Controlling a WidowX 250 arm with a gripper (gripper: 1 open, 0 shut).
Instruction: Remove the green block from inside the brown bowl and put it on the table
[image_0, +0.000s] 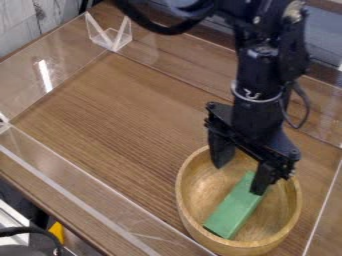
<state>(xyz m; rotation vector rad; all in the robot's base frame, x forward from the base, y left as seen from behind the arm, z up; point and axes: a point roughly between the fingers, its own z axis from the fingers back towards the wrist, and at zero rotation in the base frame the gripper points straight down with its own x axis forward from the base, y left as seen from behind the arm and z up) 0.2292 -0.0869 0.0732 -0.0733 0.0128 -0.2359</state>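
Green block (237, 211) flat inside brown bowl (194, 178), lower right of frame; gripper (249, 168) spread wide above block's upper end, holding nothing; block looks stiff, light, smooth; pinch across narrow width near middle.

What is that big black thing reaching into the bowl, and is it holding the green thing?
That black thing is a robot arm, seen by a camera looking down at the table from the front. At its end is a gripper with fingers that work a bit like a hand. The fingers are spread open and pointing down into the brown bowl. Inside the bowl lies the green block. The robot is not holding it: the block rests in the bowl under the open fingers. The bowl sits on a wooden table with low clear plastic walls around it.
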